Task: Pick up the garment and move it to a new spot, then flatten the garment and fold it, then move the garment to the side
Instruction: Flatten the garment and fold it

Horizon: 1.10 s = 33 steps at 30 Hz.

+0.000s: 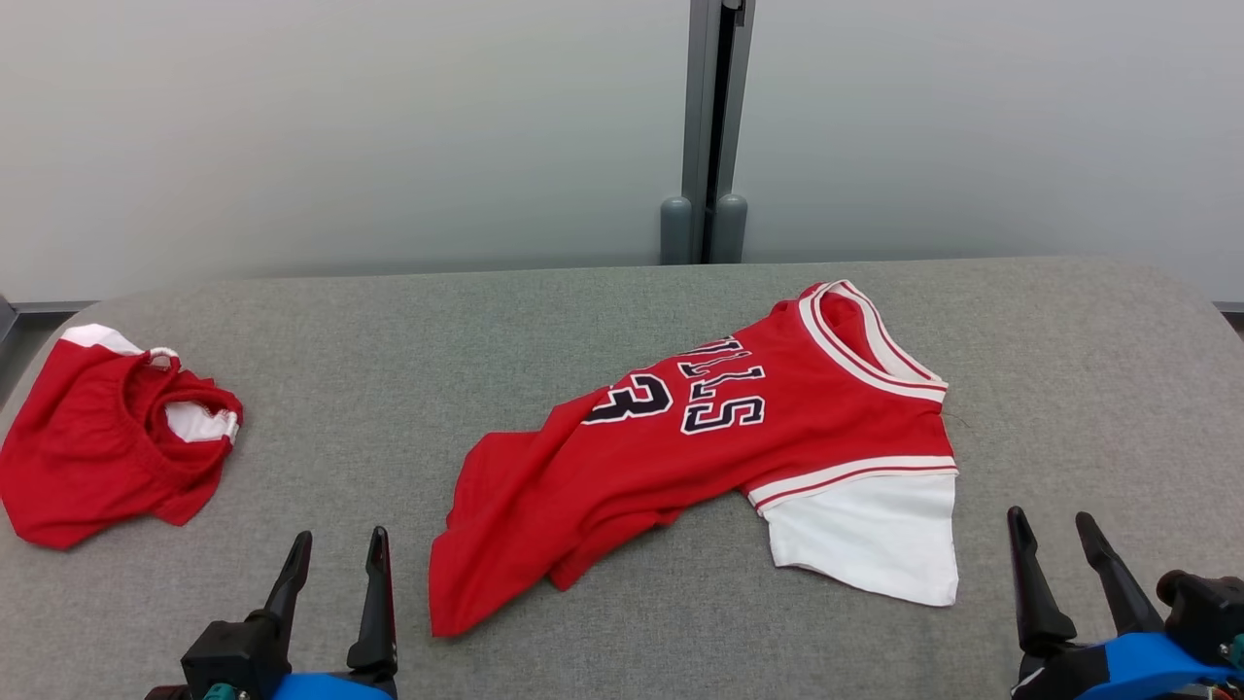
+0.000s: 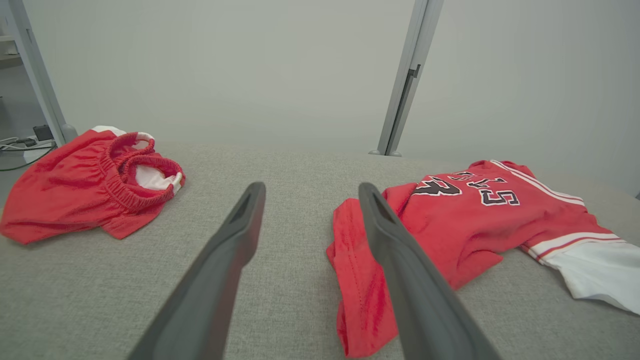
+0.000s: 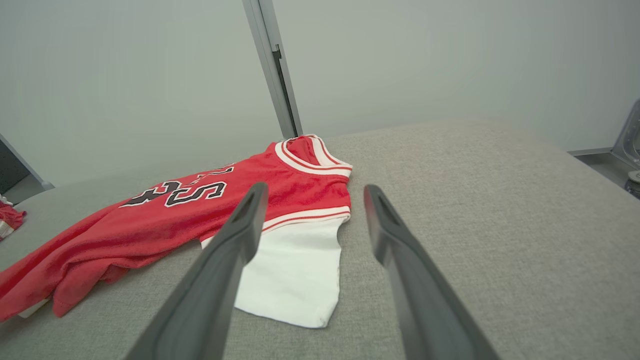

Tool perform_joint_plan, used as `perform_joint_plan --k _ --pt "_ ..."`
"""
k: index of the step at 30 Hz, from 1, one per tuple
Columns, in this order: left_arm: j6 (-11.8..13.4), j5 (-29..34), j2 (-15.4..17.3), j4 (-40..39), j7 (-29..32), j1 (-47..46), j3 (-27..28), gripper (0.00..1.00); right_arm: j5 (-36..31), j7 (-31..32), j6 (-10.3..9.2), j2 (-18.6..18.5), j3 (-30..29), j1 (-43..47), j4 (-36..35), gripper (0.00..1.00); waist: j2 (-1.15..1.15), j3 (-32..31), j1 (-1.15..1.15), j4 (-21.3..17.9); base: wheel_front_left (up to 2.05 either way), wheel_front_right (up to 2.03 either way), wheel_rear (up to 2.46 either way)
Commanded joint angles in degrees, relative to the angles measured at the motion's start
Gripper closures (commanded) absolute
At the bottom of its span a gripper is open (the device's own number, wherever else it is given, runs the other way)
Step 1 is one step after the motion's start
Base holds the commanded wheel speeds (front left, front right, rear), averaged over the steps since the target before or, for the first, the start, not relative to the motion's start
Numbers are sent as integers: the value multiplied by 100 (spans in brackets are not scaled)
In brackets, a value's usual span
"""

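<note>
One red basketball jersey (image 1: pixel 680 457) lies rumpled near the middle of a grey, cloth-covered tabletop (image 1: pixel 1069 369), set on a slant. Its white-trimmed collar (image 1: pixel 865 335) points to the far right and its bunched hem reaches toward the near left. A white sleeve (image 1: pixel 865 535) spreads flat at its near right. Black lettering and a number across the chest are partly lost in folds.

The left gripper (image 1: pixel 342 533) hovers at the near edge, just left of the hem. Its fingers are spread apart and hold nothing. The right gripper (image 1: pixel 1050 513) hovers at the near right, a little beyond the white sleeve, its fingers likewise released and empty.

Judging from this, the first step, picking up the jersey, has not yet begun. The next move likely calls for one or both grippers to reach in and pinch the cloth. The hem suits the left gripper and the sleeve or shoulder suits the right, so the jersey can be lifted to a new spot.

A pair of red shorts (image 1: pixel 107 437) with a gathered waistband sits in a heap at the far left, well apart from the jersey. A grey post (image 1: pixel 714 126) stands against the pale wall behind. Nothing lies between the fingers and the jersey.
</note>
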Motion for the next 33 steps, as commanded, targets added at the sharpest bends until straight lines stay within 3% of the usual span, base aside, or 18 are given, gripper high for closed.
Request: perform_joint_plan --k 1,7,15,33 --pt "26 2 4 -31 14 47 -19 0 18 30 3 -13 -26 32 35 0 0 8 0 -2 0 0 0" --pt "-149 -179 -44 139 235 67 -139 0 97 369 3 -13 -77 -133 323 0 0 85 0 -25 0 0 0" --pt "-407 -404 -229 988 544 -290 -367 0 -72 902 3 -14 -105 -721 1301 0 0 310 0 3 0 0 0" --pt "-750 -564 -536 2503 511 -1201 -592 0 -708 352 3 -14 123 -1977 3622 0 0 676 0 41 0 0 0"
